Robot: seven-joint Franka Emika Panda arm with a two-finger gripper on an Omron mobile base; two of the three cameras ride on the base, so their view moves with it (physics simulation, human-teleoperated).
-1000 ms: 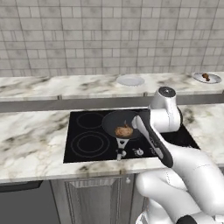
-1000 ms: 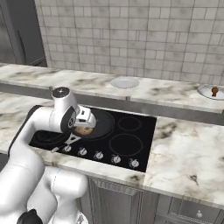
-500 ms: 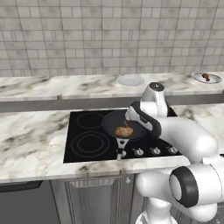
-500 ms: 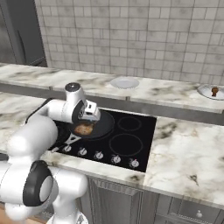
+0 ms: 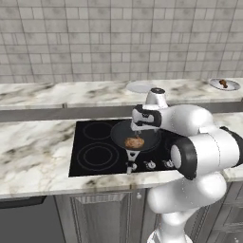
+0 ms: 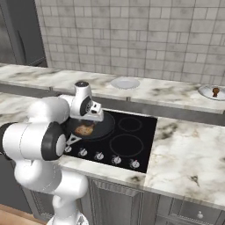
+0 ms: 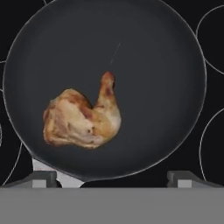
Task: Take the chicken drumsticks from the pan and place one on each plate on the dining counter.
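While my end effector [image 7: 112, 178] hangs over the pan [image 7: 166, 87], its two fingers stand spread wide, one tip at each lower corner of the hand view, pinching nothing. Between and above those tips lies one chicken drumstick [image 7: 83, 120], glossy orange-brown, resting on the dark pan floor a little left of the pan's middle in that view, its narrow bone end pointing up the picture. My fingers are apart from it (no contact that I can see).

From the left base view the pan [image 5: 142, 132] sits on the black cooktop [image 5: 95, 147], in the middle of the glass, with the drumstick [image 5: 134, 142] inside it and my hand just above. A row of knobs [image 5: 149, 164] runs along the cooktop's front edge. The right base view shows the same pan [image 6: 94, 128] and drumstick [image 6: 83, 129] near my wrist.

On the raised dining tabletop [image 5: 57, 92] behind the cooktop, a pale plate [image 5: 141, 87] lies bare, nearly straight behind the pan. Well apart from it, far to the right on the same tabletop, a second plate [image 5: 229, 87] carries the other drumstick [image 5: 222, 84]; the right base view shows that plate [image 6: 207, 92] with the piece [image 6: 215, 92] on it too, and the bare plate [image 6: 125, 83] nearer the middle.
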